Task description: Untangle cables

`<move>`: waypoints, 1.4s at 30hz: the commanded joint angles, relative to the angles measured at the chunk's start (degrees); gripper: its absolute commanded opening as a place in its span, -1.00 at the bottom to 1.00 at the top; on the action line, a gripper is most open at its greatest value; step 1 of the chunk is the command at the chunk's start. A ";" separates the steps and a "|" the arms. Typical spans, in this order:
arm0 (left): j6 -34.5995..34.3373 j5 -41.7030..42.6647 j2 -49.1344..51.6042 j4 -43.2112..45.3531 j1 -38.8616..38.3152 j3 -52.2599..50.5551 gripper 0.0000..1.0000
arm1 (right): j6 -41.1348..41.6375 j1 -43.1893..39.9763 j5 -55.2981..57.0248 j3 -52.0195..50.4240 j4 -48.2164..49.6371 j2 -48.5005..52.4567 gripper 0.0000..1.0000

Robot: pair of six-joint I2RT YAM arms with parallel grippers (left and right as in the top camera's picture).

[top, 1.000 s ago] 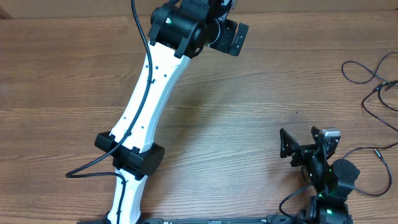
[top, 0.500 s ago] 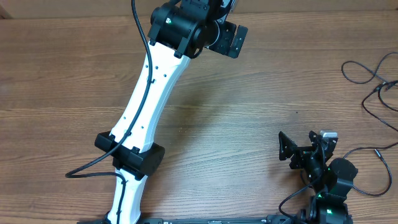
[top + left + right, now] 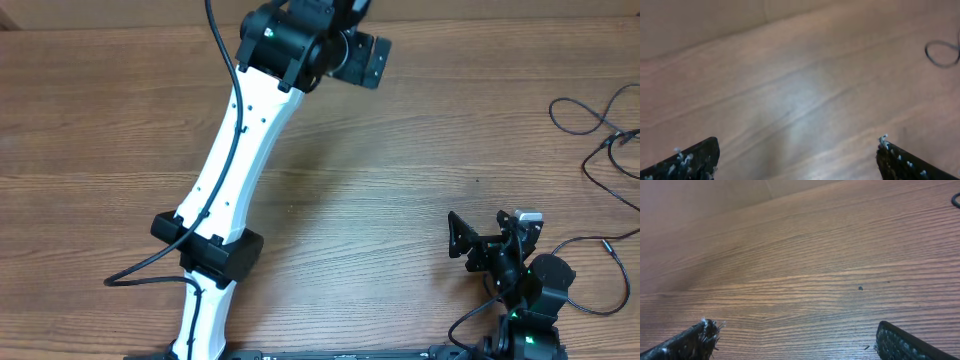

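From above, the white left arm stretches slantwise across the wood-grain table (image 3: 100,120), with the left pincer (image 3: 362,62) at the far edge. The right arm is folded by its base with the right pincer (image 3: 490,235) low, and thin black cables (image 3: 590,135) loop at the table's right edge. In the left wrist view the speckled black fingertips (image 3: 695,157) are wide apart and empty, with one loop of the cables far off at upper right; in the right wrist view the ribbed fingertips (image 3: 900,342) are likewise spread, holding nothing.

Wide-spread right gripper (image 3: 795,332) over wooden table (image 3: 805,255), black cable (image 3: 956,200) at top-right edge
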 commanded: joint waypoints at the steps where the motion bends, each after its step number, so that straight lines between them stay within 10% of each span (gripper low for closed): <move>1: -0.24 1.75 -7.48 2.60 4.59 0.57 1.00 | 0.02 -0.22 0.76 -0.57 0.15 -0.04 1.00; 14: 6.97 -0.02 -32.06 -2.12 15.89 -7.06 1.00 | 0.02 -0.22 0.76 -0.57 0.15 -0.04 1.00; 31: 3.17 -0.31 -85.79 50.29 18.62 -96.24 1.00 | 0.02 -0.22 0.76 -0.57 0.15 -0.04 1.00; 42: 3.06 0.55 -111.91 70.10 25.27 -131.91 1.00 | 0.02 -0.22 0.76 -0.57 0.15 -0.04 1.00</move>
